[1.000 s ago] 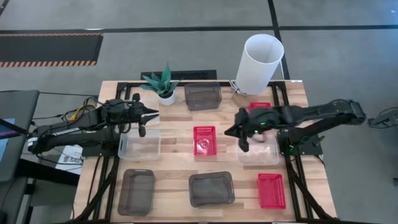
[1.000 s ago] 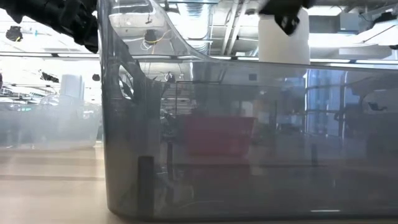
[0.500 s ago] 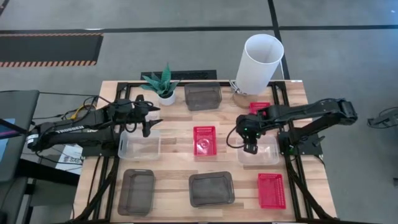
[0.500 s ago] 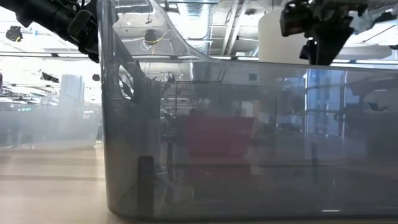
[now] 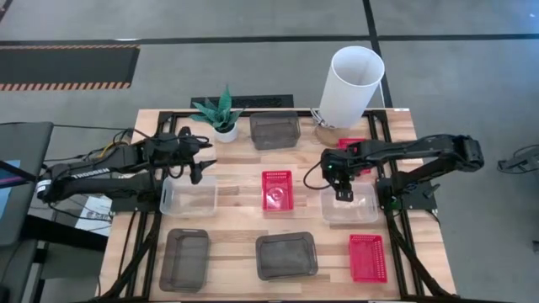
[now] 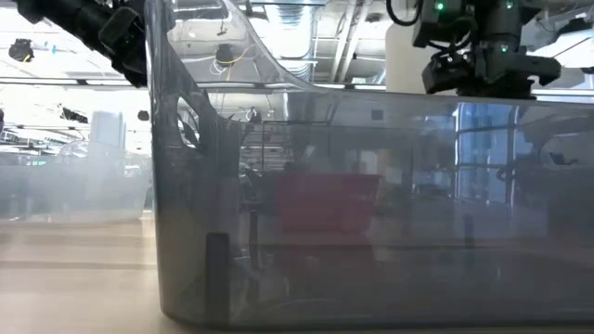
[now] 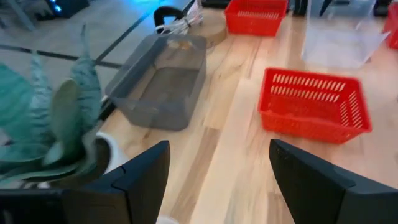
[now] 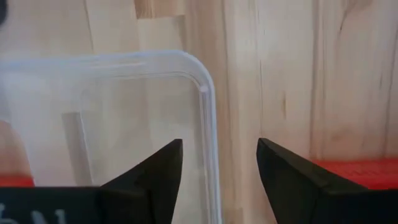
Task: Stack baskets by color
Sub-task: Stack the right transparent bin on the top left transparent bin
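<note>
Two clear baskets sit apart on the tabletop from above; the right gripper hovers over one clear basket. Its wrist view shows empty fingers spread astride the wall: descend squarely before closing. Left gripper gapes, empty.

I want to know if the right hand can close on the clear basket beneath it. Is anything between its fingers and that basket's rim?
Nothing visible is. The right hand is open over the clear basket, and the right wrist view shows the basket's rim running between the two fingers with only bare wood beside it. The left hand waits, open, near the plant.
</note>
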Tool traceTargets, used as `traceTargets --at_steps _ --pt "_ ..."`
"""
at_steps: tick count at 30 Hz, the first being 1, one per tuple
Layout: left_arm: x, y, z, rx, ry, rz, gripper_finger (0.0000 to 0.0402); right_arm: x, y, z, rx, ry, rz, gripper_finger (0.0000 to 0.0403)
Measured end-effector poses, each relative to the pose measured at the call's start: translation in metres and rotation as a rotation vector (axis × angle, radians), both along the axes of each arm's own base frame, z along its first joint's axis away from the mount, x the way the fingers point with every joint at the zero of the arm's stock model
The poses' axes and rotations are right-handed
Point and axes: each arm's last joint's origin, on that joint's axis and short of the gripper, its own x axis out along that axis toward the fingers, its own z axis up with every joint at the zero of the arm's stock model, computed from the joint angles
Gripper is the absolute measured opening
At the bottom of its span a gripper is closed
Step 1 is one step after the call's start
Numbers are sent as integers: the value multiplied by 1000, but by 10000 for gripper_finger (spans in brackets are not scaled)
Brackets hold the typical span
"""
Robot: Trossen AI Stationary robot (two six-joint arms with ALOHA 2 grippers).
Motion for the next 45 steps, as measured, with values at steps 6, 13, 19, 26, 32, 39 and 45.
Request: traceTargets --at_steps 6,13,19,26,32,39,45 --pt "-4 -3 9 2 46 18 264 -8 -2 -20 62 27 9 226" --pt "-5 -3 2 -60 97 51 264 -11 -2 -30 43 40 17 200" --pt "-6 -4 1 -99 92 75 264 -10 -2 -30 39 30 21 62" --pt "-9 -5 2 -147 76 63 264 -6 -2 -12 50 33 24 8" --pt "-21 -9 9 -150 7 45 264 8 -2 53 92 -60 33 4" --pt "-42 -15 23 -195 -184 84 264 37 2 142 94 -500 -16 2" --pt "-42 -17 29 -351 -288 56 264 96 2 169 75 -776 -12 1"
